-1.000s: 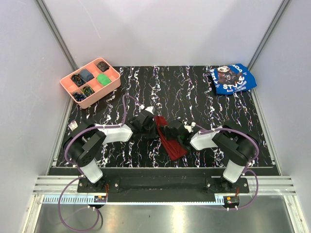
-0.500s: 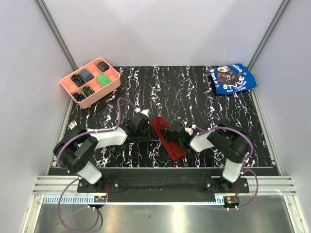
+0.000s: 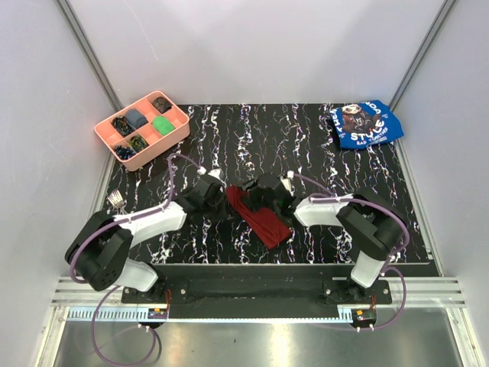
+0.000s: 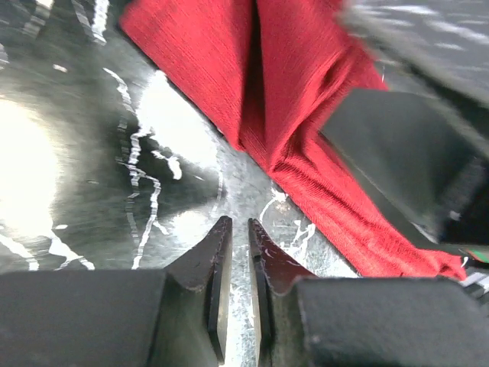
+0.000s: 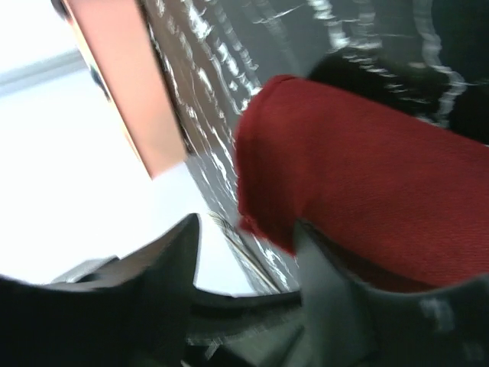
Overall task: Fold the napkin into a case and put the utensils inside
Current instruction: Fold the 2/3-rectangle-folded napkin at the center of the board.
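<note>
Finds the dark red folded cloth napkin (image 3: 260,219) mid-table as a diagonal strip, far-left to near-right, flanked by the left gripper (image 4: 233,229), pinched nearly shut and empty just off its left edge, and the right gripper (image 5: 246,229), spread open around its far end.

walls (image 3: 252,46) plain white | tabletop (image 3: 306,145) black marbled | frame rails (image 3: 90,53) aluminium

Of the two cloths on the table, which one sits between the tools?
The dark red folded cloth strip, near centre between left tool and right tool; the blue printed cloth lies far right.
</note>
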`<state>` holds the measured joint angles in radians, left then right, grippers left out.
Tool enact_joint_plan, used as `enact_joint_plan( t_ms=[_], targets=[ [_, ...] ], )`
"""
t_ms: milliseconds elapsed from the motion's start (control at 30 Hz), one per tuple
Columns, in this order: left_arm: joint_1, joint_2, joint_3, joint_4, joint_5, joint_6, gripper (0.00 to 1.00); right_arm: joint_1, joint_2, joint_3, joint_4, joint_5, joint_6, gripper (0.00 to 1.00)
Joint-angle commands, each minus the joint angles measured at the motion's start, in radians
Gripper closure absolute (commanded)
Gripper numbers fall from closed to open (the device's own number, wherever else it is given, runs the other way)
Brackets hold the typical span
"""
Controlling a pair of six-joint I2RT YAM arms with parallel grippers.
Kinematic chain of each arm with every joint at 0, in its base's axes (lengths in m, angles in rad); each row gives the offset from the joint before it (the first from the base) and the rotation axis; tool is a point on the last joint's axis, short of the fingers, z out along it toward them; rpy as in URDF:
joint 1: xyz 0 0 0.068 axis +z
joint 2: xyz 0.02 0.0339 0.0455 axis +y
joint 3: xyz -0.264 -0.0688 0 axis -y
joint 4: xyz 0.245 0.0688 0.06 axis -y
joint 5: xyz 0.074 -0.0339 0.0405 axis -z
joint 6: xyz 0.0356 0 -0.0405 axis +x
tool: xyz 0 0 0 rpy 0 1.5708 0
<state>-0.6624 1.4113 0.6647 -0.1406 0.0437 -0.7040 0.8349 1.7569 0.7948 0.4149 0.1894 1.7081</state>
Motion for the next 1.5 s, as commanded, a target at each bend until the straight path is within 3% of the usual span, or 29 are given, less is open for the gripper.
enact_joint_plan(
  t_ms=[0, 67, 133, 167, 333, 467, 567, 633, 800, 900, 933, 1100, 1300, 1467],
  targets=[
    [0.049, -0.103, -0.005, -0.005, -0.024, 0.008, 0.82, -0.04, -0.085, 0.113, -0.16, -0.086, -0.253, 0.32],
    [0.078, -0.156, -0.013, -0.001, 0.005, -0.006, 0.79, -0.063, -0.083, 0.171, -0.189, -0.23, -0.367, 0.27],
    [0.093, -0.178, 0.007, -0.007, 0.033, -0.014, 0.68, -0.091, -0.123, 0.147, -0.214, -0.263, -0.425, 0.27],
    [0.096, -0.187, 0.019, -0.013, 0.044, -0.012, 0.66, -0.105, -0.172, 0.141, -0.24, -0.28, -0.52, 0.21],
    [0.125, -0.123, 0.099, -0.031, 0.131, -0.014, 0.5, -0.248, -0.267, 0.113, -0.41, -0.441, -0.827, 0.13],
    [0.141, -0.061, 0.139, -0.028, 0.154, -0.026, 0.48, -0.276, -0.278, 0.093, -0.49, -0.55, -1.067, 0.13],
    [0.142, -0.015, 0.167, -0.013, 0.162, -0.032, 0.46, -0.276, -0.258, 0.075, -0.499, -0.594, -1.114, 0.18],
    [0.142, 0.041, 0.208, -0.019, 0.153, -0.017, 0.43, -0.275, -0.255, 0.041, -0.481, -0.617, -1.096, 0.33],
    [0.142, 0.144, 0.294, -0.083, 0.119, 0.014, 0.41, -0.276, -0.293, -0.089, -0.389, -0.656, -1.03, 0.48],
    [0.142, 0.196, 0.317, -0.08, 0.113, -0.003, 0.44, -0.252, -0.31, -0.15, -0.331, -0.709, -0.963, 0.67],
    [0.144, 0.201, 0.314, -0.08, 0.104, -0.009, 0.45, -0.234, -0.313, -0.16, -0.317, -0.702, -0.95, 0.68],
    [0.144, 0.195, 0.325, -0.088, 0.015, 0.006, 0.54, -0.184, -0.283, -0.235, -0.234, -0.668, -0.924, 0.71],
    [0.15, 0.207, 0.345, -0.09, -0.007, 0.034, 0.74, -0.184, -0.296, -0.137, -0.375, -0.65, -1.024, 0.71],
    [0.156, 0.175, 0.311, -0.077, 0.007, 0.018, 0.65, -0.195, -0.269, 0.102, -0.534, -0.578, -1.171, 0.5]
  ],
)
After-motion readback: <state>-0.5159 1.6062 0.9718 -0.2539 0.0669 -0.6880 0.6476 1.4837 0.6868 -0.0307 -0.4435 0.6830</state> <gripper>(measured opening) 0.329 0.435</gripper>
